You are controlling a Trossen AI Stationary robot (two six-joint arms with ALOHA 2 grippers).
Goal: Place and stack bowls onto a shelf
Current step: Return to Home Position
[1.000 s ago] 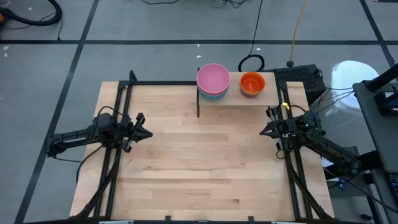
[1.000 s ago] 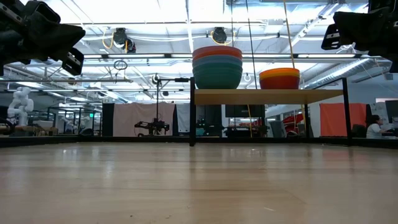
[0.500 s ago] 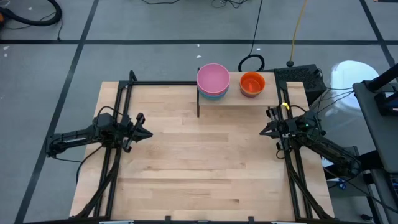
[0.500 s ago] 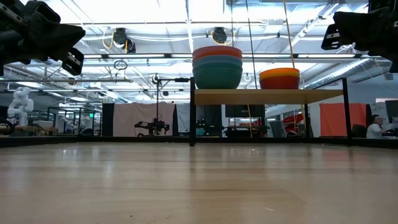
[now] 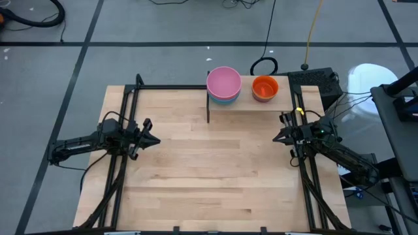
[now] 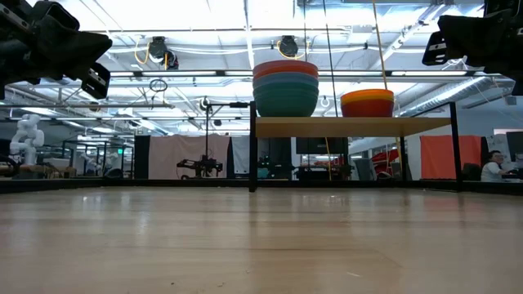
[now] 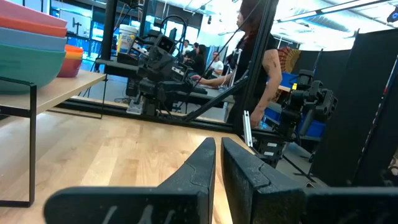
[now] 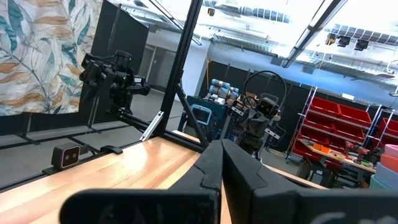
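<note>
Your shelf (image 6: pixel 351 126) carries two stacks: the pink-topped stack (image 5: pixel 223 85) and the orange-topped stack (image 5: pixel 265 87). Both the left claw (image 5: pixel 158 140) and the right claw (image 5: pixel 275 138) are pinched together, empty.

We log 1 shelf (image 5: pixel 251 104) at the table's (image 5: pixel 209 170) far edge, bearing 2 bowl piles: left stack (image 5: pixel 223 84), right stack (image 5: pixel 264 87). Left gripper (image 5: pixel 155 140) and right gripper (image 5: pixel 275 138) flank the table.

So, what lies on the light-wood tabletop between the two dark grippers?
Nothing. In the high view, the stretch of tabletop between the left gripper and the right gripper is bare wood.
</note>
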